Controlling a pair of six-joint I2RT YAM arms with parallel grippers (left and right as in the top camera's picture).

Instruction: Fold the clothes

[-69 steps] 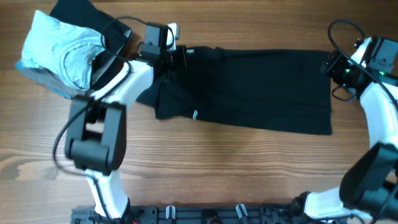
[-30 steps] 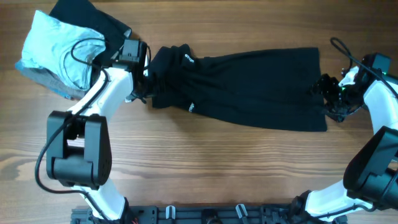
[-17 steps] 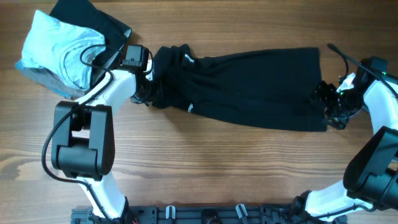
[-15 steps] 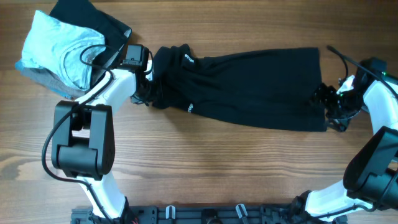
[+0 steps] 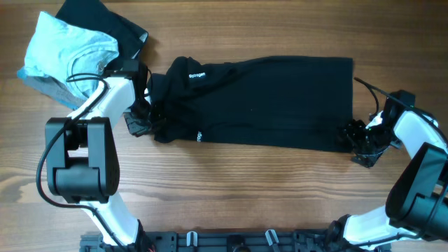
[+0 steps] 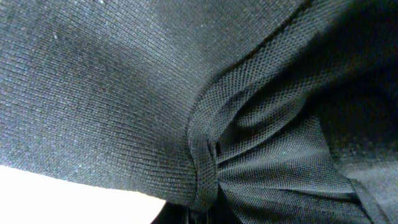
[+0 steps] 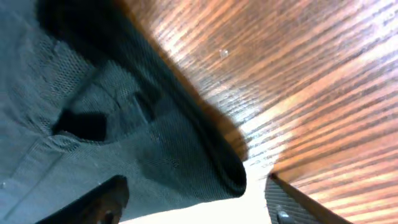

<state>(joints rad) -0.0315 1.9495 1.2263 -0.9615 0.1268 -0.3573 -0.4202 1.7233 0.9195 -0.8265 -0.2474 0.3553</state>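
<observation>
The clothes [image 5: 266,98], a black T-shirt, lie stretched across the middle of the wooden table, with small white print [image 5: 198,75] near the bunched left end. My left gripper [image 5: 143,120] is at that left end. In the left wrist view black knit cloth [image 6: 124,93] fills the picture and a gathered fold runs down into the shut jaws of the left gripper [image 6: 202,208]. My right gripper [image 5: 355,138] is at the shirt's front right corner. In the right wrist view the right gripper [image 7: 193,190] has its fingers [image 7: 109,196] wide apart, with the hem corner [image 7: 211,165] lying between them.
A folded light blue shirt [image 5: 70,49] lies on a grey garment [image 5: 45,85] at the back left, with another black cloth [image 5: 105,17] behind it. Bare wood table [image 5: 245,189] runs in front of the shirt. The arms' base rail [image 5: 231,241] lines the front edge.
The left gripper has shut on the shirt's left end and dragged it left and toward the front. The right gripper has moved forward to the front right corner. The whole shirt shifted left.
</observation>
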